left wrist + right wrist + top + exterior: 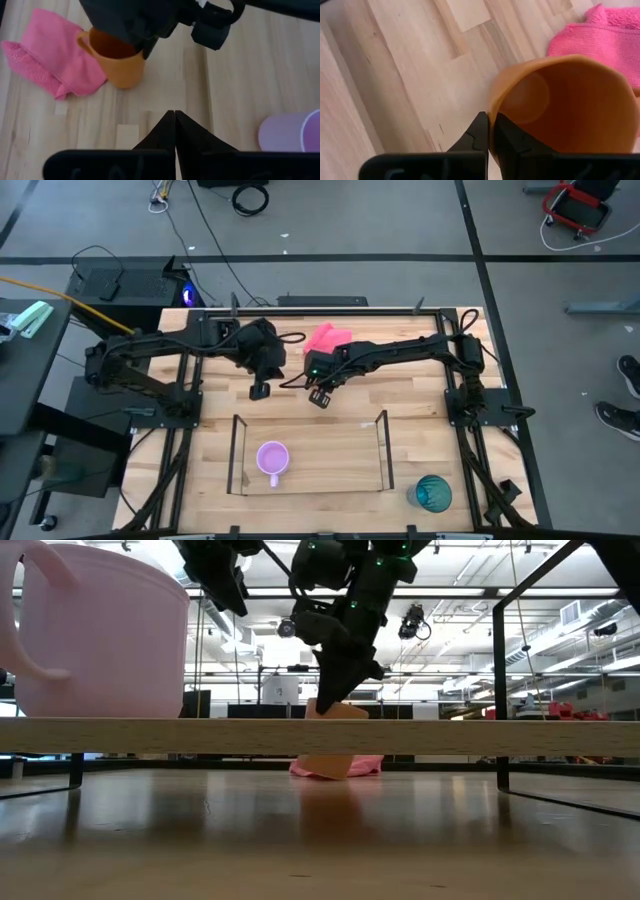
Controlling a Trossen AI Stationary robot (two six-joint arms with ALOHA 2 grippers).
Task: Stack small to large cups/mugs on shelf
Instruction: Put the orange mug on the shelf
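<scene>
The orange mug (120, 65) sits on the tabletop beside the pink cloth (47, 60), its handle (83, 42) toward the cloth; in the high view my right arm hides it. My right gripper (490, 131) is shut on its rim. My left gripper (175, 120) hovers shut just left of it (260, 390), touching nothing. The lilac mug (272, 458) stands upright on the shelf's wood base (330, 465), near its left end. The teal cup (433, 493) stands on the table outside the shelf's right near corner. My right gripper pinches the orange mug's rim (494, 107) on the side away from the handle, one finger inside the mug and one outside. The fingers come from above, slanting down. The mug (335, 712) hangs tilted in the hold; whether its base touches the table I cannot tell.
The pink cloth (328, 337) lies toward the table's far edge, behind both grippers. The shelf's open dark end frames stand on the near side of the grippers. The shelf base right of the lilac mug is bare.
</scene>
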